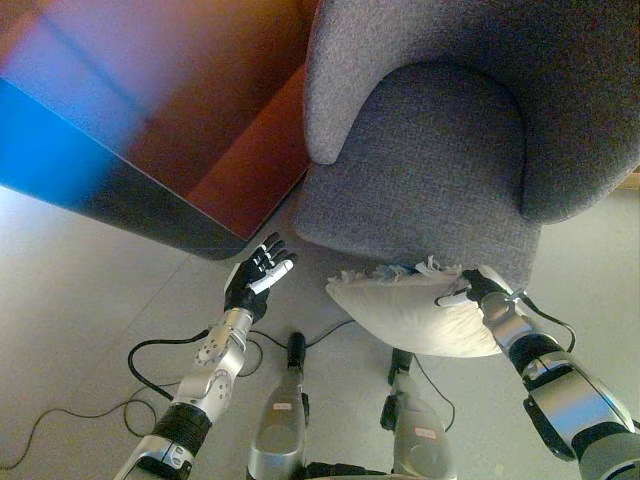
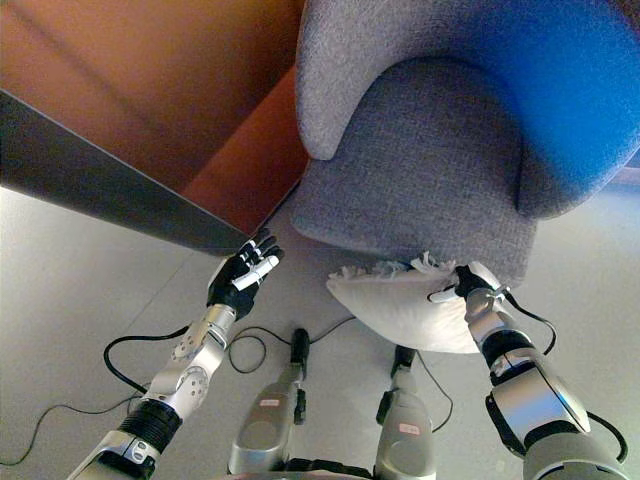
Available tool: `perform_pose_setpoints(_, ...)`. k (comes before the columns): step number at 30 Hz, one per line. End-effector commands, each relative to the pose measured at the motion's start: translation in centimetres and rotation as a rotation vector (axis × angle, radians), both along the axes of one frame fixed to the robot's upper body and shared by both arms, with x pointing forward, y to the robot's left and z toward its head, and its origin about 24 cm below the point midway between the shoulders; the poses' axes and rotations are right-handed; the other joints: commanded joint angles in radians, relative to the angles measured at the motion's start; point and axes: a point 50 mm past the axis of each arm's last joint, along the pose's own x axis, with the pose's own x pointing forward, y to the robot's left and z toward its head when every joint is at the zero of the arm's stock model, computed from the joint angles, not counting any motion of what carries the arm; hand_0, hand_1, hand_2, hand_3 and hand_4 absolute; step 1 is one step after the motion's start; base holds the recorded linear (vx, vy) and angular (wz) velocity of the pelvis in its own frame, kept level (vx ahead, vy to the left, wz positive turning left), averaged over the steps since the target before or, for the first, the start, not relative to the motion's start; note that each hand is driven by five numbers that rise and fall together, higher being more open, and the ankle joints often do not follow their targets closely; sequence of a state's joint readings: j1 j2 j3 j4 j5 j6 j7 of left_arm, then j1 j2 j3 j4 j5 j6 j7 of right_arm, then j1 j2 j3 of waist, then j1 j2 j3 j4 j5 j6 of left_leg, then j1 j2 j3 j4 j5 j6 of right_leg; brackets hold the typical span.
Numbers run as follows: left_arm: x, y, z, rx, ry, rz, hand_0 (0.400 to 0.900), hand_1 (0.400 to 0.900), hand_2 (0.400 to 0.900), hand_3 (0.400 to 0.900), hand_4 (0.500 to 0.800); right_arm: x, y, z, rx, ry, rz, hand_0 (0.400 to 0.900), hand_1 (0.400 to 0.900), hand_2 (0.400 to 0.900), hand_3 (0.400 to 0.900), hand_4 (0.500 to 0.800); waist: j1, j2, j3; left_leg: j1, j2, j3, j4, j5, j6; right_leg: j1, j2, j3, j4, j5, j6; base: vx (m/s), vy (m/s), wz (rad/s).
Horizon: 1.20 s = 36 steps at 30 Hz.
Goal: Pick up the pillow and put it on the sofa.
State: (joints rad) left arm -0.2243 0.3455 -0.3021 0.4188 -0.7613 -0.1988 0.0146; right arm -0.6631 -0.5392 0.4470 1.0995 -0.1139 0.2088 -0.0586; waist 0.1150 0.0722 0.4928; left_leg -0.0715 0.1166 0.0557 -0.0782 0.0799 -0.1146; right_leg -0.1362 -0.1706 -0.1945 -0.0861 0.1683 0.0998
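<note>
About to grip white pillow [image 1: 405, 310] with right hand [image 1: 472, 290], fingers open at its right edge. Pillow resting on the floor, just near of the grey sofa [image 1: 440, 170] seat front, touching it. Holding left hand [image 1: 255, 277] free at left, fingers straight and slightly spread, well apart from pillow.
</note>
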Motion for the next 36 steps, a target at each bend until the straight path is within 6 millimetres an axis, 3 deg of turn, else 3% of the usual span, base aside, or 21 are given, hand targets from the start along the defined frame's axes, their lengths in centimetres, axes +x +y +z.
perform_pose_setpoints(1,1.2,-0.8,4.4,-0.014,-0.234,-0.031,0.9,0.9,0.9,0.9,0.8,2.3,-1.8,4.9,-0.154,-0.092,0.018,0.4,0.4,0.4,0.4,0.5,0.017,-0.044,0.022,-0.054,-0.015,-0.015,0.079,-0.024,0.003,-0.011,-0.103,0.016,0.049,0.012,0.103,0.0,0.0,0.0)
perform_pose_setpoints(22,1.0,-0.7,3.8,-0.024,-0.209,-0.02,0.9,0.9,0.9,0.9,0.8,2.1,-2.3,5.2,-0.173,-0.118,0.008,0.4,0.4,0.4,0.4,0.5,0.009,-0.046,0.0,-0.017,-0.02,-0.014,0.061,-0.028,0.007,0.012,-0.104,0.011,0.05,0.01,0.102,0.0,0.0,0.0)
perform_pose_setpoints(36,-2.0,0.8,-0.4,0.006,-0.018,0.016,0.9,0.9,0.9,0.9,0.8,0.4,-2.1,4.7,-0.195,-0.088,0.086,0.4,0.4,0.4,0.4,0.5,0.001,-0.108,-0.181,0.123,0.005,0.002,0.025,-0.042,-0.002,0.159,-0.092,0.002,0.018,-0.01,0.107,0.12,-0.006,-0.01)
